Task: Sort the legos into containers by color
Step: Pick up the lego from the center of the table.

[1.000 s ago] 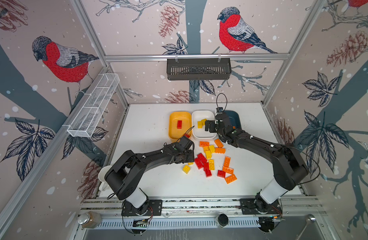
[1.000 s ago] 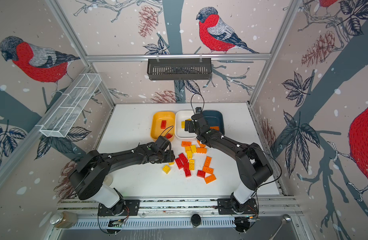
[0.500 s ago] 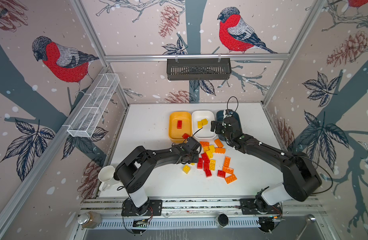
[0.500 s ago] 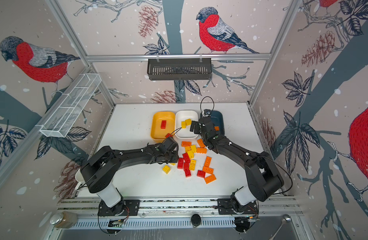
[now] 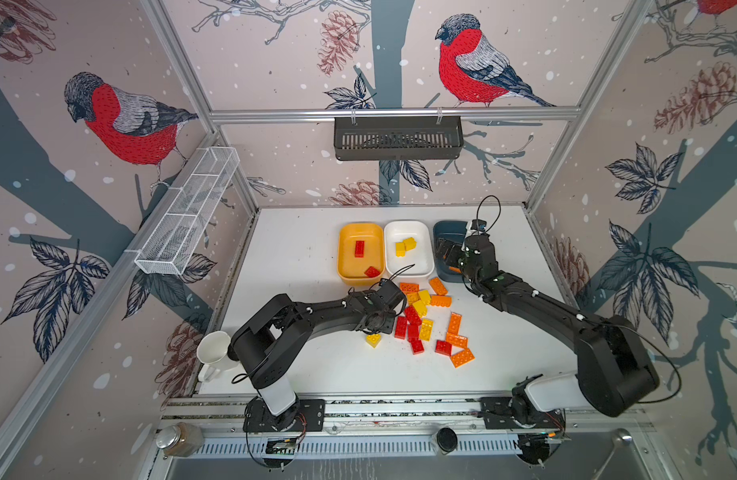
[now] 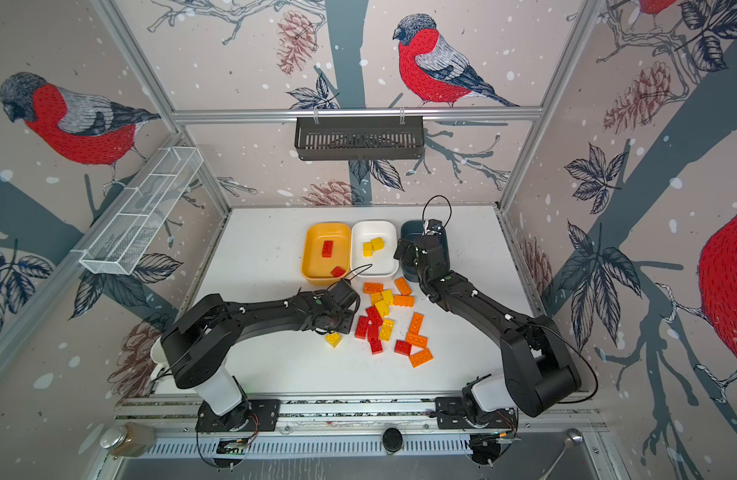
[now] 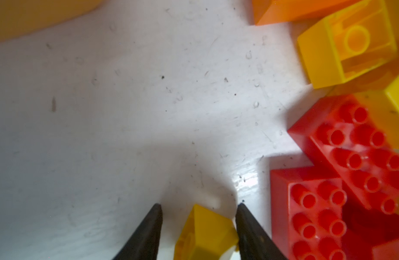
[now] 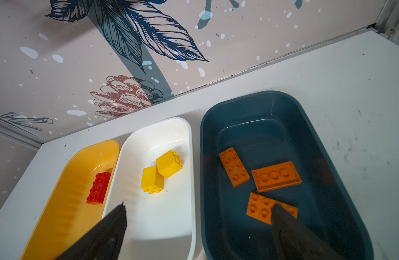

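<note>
The left gripper (image 7: 198, 204) hangs low over a lone yellow lego (image 7: 207, 229) on the table, its jaws partly closed around it. One finger touches the lego and a gap shows at the other. That lego (image 5: 373, 340) lies left of the loose pile of red, yellow and orange legos (image 5: 420, 316). The right gripper (image 8: 199, 204) is open and empty above the near ends of the white tray (image 8: 189, 144) and the teal tray (image 8: 306, 117). Three orange legos (image 8: 276, 176) lie in the teal tray and two yellow (image 8: 161, 171) in the white. The yellow-orange tray (image 5: 342, 249) holds two red legos (image 5: 359, 248).
A black slotted basket (image 5: 398, 137) hangs on the back wall and a white wire rack (image 5: 188, 216) on the left wall. A white mug (image 5: 213, 357) stands at the table's front left beside the left arm's base. A jar (image 5: 179, 440) sits on the front rail.
The left gripper has sunk slightly at the lone yellow lego, and its jaws have narrowed. The right gripper has swung from over the white tray towards the teal tray.
</note>
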Controlling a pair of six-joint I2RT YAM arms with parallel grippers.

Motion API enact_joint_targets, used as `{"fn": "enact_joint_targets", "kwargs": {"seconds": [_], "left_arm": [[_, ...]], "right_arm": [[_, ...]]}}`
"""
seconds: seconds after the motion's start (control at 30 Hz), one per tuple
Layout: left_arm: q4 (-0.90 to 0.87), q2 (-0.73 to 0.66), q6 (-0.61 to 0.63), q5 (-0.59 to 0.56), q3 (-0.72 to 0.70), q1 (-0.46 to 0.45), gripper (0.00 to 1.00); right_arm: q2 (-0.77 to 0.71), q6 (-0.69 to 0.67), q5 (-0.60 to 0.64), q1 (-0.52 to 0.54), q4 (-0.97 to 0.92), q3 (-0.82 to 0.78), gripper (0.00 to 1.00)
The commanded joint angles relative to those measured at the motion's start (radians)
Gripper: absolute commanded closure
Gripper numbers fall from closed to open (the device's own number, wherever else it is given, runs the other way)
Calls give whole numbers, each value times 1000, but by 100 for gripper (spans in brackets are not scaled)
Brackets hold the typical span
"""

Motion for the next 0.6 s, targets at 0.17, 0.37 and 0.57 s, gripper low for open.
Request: {"fn": "enact_joint_targets", "kwargs": {"seconds": [0.17, 0.37, 0.57], "left_arm": [[-138, 29, 124, 23, 2, -29, 61], [-127, 9, 124, 9, 17, -24, 68], [-103, -7, 124, 21, 28, 8, 76]], "right_arm": [[-7, 23, -3, -8, 28, -6, 1], [-7, 18, -8, -12, 20, 2, 1], [-22, 12, 4, -17, 3, -1, 1]]}}
